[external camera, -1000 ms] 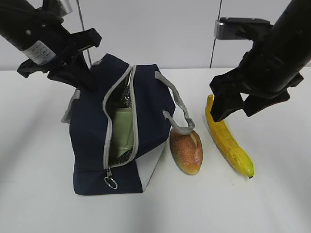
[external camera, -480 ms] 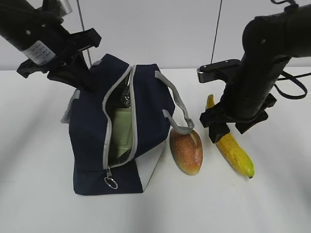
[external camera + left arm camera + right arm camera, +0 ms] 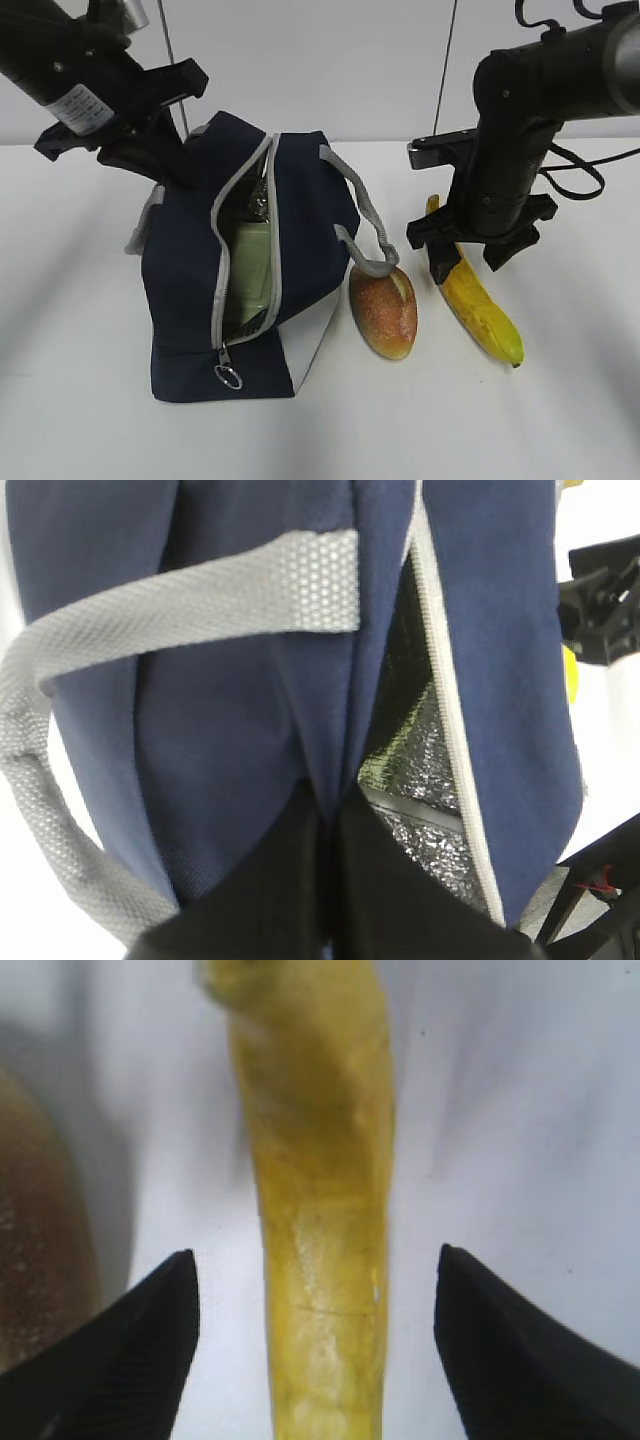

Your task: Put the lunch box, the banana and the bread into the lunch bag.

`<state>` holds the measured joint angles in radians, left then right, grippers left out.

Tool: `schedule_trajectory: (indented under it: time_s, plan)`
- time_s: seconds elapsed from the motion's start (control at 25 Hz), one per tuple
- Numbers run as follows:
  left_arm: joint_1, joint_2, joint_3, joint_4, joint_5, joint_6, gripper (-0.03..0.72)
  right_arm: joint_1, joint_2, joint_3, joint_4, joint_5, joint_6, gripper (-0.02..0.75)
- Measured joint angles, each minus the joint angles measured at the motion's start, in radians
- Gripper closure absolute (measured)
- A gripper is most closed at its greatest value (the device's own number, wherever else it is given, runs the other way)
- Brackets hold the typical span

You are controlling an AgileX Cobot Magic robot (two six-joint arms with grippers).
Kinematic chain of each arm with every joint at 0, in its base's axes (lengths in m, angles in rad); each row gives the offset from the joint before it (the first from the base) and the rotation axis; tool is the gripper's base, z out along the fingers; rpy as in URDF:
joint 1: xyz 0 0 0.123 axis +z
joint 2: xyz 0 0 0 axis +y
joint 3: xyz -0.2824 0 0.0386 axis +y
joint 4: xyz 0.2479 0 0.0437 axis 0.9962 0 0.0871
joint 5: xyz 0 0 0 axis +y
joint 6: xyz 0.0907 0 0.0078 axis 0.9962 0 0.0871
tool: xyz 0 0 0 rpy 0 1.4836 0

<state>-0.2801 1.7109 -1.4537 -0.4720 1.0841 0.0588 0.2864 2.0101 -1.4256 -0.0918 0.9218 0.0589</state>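
The navy lunch bag (image 3: 185, 270) lies on the white table with its zipper open. The pale green lunch box (image 3: 250, 265) shows inside it. My left gripper (image 3: 165, 165) is shut on the bag's fabric near the far end of the opening; in the left wrist view its jaws (image 3: 328, 820) pinch a navy fold beside the silver lining (image 3: 420, 770). The bread (image 3: 385, 310) rests against the bag's right side. Right of it lies the banana (image 3: 485, 315). My right gripper (image 3: 468, 265) is low over the banana (image 3: 320, 1210), open (image 3: 315, 1255), one finger on each side, not touching.
A grey webbing handle (image 3: 365, 225) droops over the bread (image 3: 40, 1230). The metal ring pull (image 3: 228, 376) hangs at the bag's near end. Another grey handle (image 3: 200, 595) crosses the left wrist view. Bare white table (image 3: 80, 400) lies in front and left.
My right gripper has come down and turned over the banana, its open fingers now straddling the fruit's upper half. The left gripper and the bag have not moved.
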Motion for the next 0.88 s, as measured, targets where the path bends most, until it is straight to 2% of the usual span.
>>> schedule_trajectory:
  time_s: [0.16, 0.56, 0.68, 0.8, 0.88]
  plan:
    - [0.0, 0.0, 0.0, 0.0, 0.0, 0.0, 0.691, -0.025, 0.036, -0.02, 0.02, 0.016, 0.0, 0.195]
    - [0.0, 0.0, 0.0, 0.008, 0.0, 0.001, 0.691, -0.027, 0.086, -0.025, 0.077, 0.018, -0.059, 0.203]
    - [0.0, 0.0, 0.0, 0.014, 0.0, 0.001, 0.691, -0.027, 0.086, -0.025, 0.079, 0.018, -0.059, 0.266]
    - [0.0, 0.0, 0.0, 0.017, 0.0, 0.001, 0.691, -0.027, 0.086, -0.025, 0.079, 0.016, -0.059, 0.367]
    - [0.0, 0.0, -0.001, 0.018, 0.0, 0.001, 0.691, -0.027, 0.086, -0.025, 0.079, 0.016, -0.059, 0.398]
